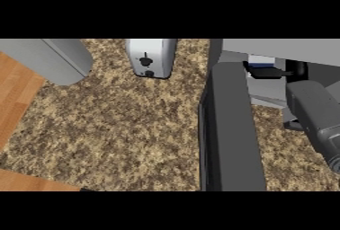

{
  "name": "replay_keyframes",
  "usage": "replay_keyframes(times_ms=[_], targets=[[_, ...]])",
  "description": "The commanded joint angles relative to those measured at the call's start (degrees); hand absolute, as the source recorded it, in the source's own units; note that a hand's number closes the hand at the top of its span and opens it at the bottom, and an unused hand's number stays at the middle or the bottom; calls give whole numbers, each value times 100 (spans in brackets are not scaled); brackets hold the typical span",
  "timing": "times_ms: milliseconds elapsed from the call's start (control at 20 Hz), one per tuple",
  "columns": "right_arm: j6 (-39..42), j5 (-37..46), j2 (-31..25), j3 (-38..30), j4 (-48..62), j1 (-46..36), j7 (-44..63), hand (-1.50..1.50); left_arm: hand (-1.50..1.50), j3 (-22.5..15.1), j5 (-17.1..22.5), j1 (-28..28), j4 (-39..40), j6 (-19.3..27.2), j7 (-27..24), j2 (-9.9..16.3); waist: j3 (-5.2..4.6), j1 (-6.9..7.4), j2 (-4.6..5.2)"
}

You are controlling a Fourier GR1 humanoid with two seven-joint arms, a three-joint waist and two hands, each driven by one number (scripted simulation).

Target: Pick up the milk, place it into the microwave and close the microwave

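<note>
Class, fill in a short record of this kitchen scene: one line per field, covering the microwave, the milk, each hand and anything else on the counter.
microwave: at right, door swung open toward the viewer
milk: small carton inside the microwave, partly hidden
right hand: black hand reaching into the microwave at the carton; grip hidden
left hand: not in view
toaster: silver toaster at the counter's far edge
counter: speckled brown counter

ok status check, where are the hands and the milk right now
Right hand inside microwave, fingers on milk. Left hand out of view. Microwave door open, nothing in the way.
</note>
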Motion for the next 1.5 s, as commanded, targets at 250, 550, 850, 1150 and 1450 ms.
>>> replay_keyframes(times_ms=[250,550,850,1150,1450], targets=[[-48,20,-185,-28,52,-134,87,150,-150,2,99,-220,-1,57,118,126,15,98,99],[-22,0,-301,-71,77,-130,76,150,-150,197,63,-293,39,96,123,236,17,170,103],[-66,-43,-364,-137,77,-242,148,150,-150,154,-116,-407,92,100,171,285,14,191,148],[-31,-194,-49,-285,14,-418,74,-150,-150,234,-40,-517,104,155,260,400,29,229,82],[461,248,169,172,272,-678,415,-150,-150,207,-109,-665,195,198,320,445,-21,326,82]])
